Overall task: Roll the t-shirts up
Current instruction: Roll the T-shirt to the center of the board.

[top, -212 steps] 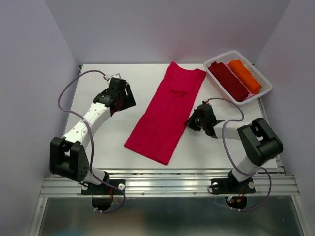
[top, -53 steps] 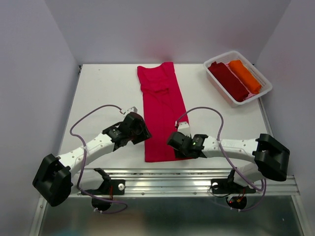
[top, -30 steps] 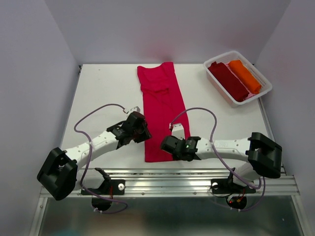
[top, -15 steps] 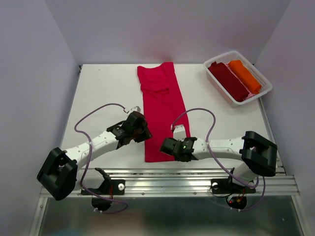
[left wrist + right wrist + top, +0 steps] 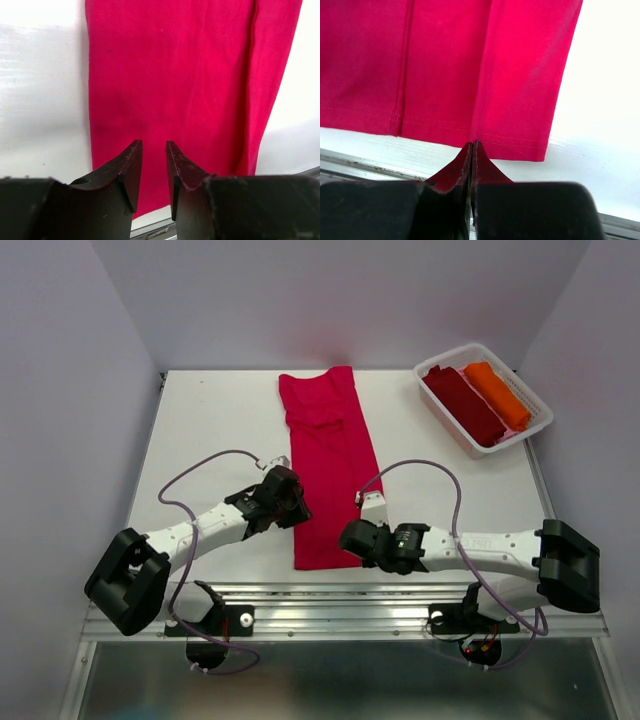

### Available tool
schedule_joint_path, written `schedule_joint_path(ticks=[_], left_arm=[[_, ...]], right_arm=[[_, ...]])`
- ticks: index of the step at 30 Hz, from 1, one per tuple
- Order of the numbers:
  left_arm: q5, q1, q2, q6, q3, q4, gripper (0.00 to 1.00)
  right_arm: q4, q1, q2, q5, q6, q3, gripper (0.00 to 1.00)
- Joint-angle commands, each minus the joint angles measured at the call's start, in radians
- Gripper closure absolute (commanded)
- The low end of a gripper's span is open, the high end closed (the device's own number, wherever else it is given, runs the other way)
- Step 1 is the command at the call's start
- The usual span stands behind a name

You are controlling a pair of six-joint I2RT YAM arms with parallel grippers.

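Observation:
The bright red t-shirt (image 5: 325, 460) lies flat on the white table, folded into a long narrow strip that runs from the back to the near edge. My left gripper (image 5: 298, 508) hovers over the strip's left side near its lower end. In the left wrist view it (image 5: 153, 145) stands open, a narrow gap between the jaws, with red cloth (image 5: 175, 75) below. My right gripper (image 5: 347, 538) is at the strip's near right corner. In the right wrist view it (image 5: 471, 143) is shut, tips against the stitched hem (image 5: 510, 140). Whether cloth is pinched does not show.
A white slatted basket (image 5: 520, 436) stands at the back right with a rolled maroon t-shirt (image 5: 465, 405) and a rolled orange one (image 5: 497, 393) inside. The metal rail (image 5: 340, 592) along the table's front edge lies just in front of both grippers.
My right gripper has shut at the near hem, and its arm has swung out to the right. The left gripper has moved down to the strip's left side. The red strip lies straighter and narrower than before.

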Motion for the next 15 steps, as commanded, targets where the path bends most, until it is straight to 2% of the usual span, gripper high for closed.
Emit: schedule_joint_path(ticks=[1, 15], left_arm=[[0.030, 0.000, 0.041, -0.010, 0.006, 0.077, 0.64], [0.050, 0.000, 0.073, -0.010, -0.007, 0.102, 0.64]], right_arm=[[0.074, 0.014, -0.049, -0.025, -0.073, -0.020, 0.99], [0.137, 0.032, 0.015, -0.100, -0.125, 0.026, 0.99]])
